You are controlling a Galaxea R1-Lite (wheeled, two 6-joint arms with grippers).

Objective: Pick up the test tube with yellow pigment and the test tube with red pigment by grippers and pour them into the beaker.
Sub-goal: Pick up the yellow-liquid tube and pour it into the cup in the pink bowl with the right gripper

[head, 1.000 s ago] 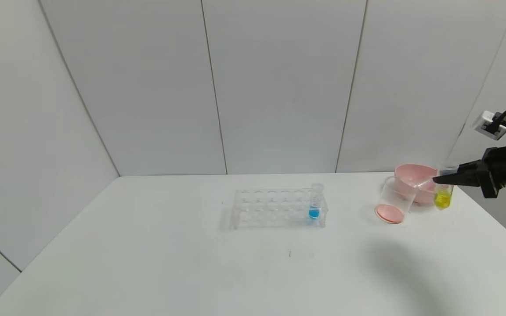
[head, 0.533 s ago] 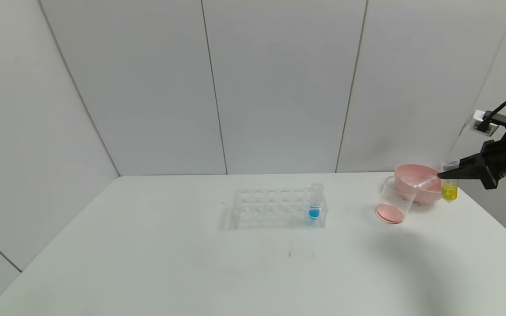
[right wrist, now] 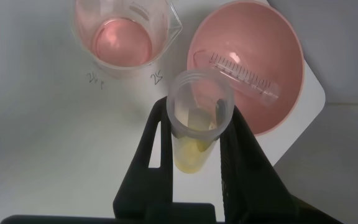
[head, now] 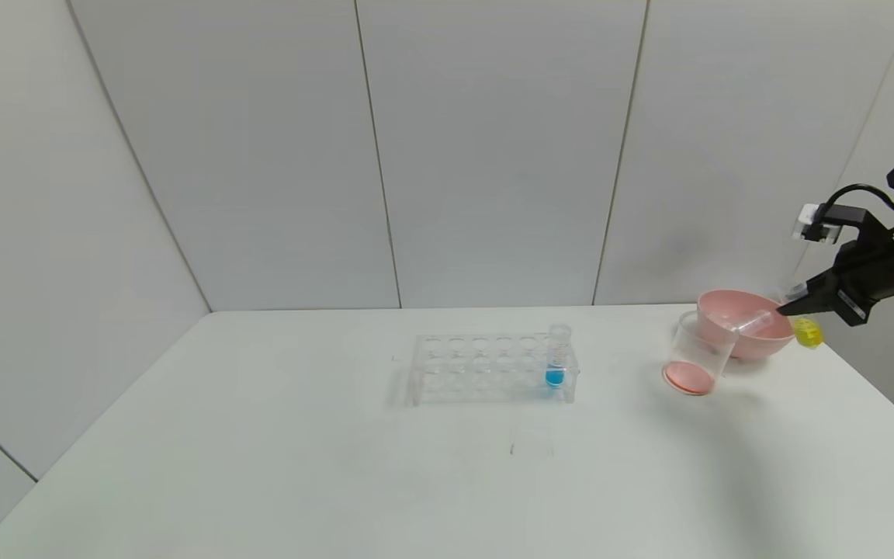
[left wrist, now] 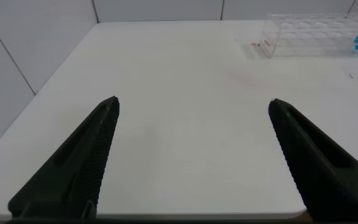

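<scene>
My right gripper [head: 792, 305] is shut on the test tube with yellow pigment [head: 807, 332] and holds it tilted in the air beside the far right side of the pink bowl. In the right wrist view the tube [right wrist: 192, 152] sits between the fingers [right wrist: 157, 143], its open mouth toward the bowl. The beaker [head: 699, 343] stands left of the bowl with pink-red liquid at its bottom; it also shows in the right wrist view [right wrist: 161, 25]. No tube with red liquid shows. My left gripper [left wrist: 191, 107] is open and empty, well above table height, just short of the table's near edge.
A pink bowl [head: 726, 297] holds an empty clear tube [head: 754, 321]; both show in the right wrist view, the bowl [right wrist: 247, 28] and the tube [right wrist: 244, 73]. A clear rack [head: 486, 369] mid-table holds a blue-liquid tube [head: 556, 362]. The table's right edge is close.
My right gripper has drawn slightly right with the yellow tube. The tube has gone from upright to tilted, its yellow end swinging right.
</scene>
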